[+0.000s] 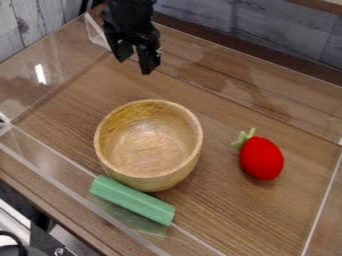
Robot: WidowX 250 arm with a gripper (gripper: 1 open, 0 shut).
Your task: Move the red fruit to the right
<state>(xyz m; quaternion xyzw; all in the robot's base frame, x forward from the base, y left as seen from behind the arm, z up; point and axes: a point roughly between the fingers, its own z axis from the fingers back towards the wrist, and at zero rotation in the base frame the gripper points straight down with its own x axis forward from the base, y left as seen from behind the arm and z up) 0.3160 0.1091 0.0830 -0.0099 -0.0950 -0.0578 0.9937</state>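
Observation:
The red fruit (261,157), a small strawberry shape with a green leafy top, lies on the wooden table at the right, to the right of a wooden bowl. My black gripper (138,57) hangs over the far left part of the table, pointing almost straight down, well away from the fruit. Its fingers stand apart, open, with nothing between them.
A round wooden bowl (148,144) stands in the middle. A green rectangular block (132,199) lies in front of it near the front edge. Low clear plastic walls (325,195) ring the wooden surface.

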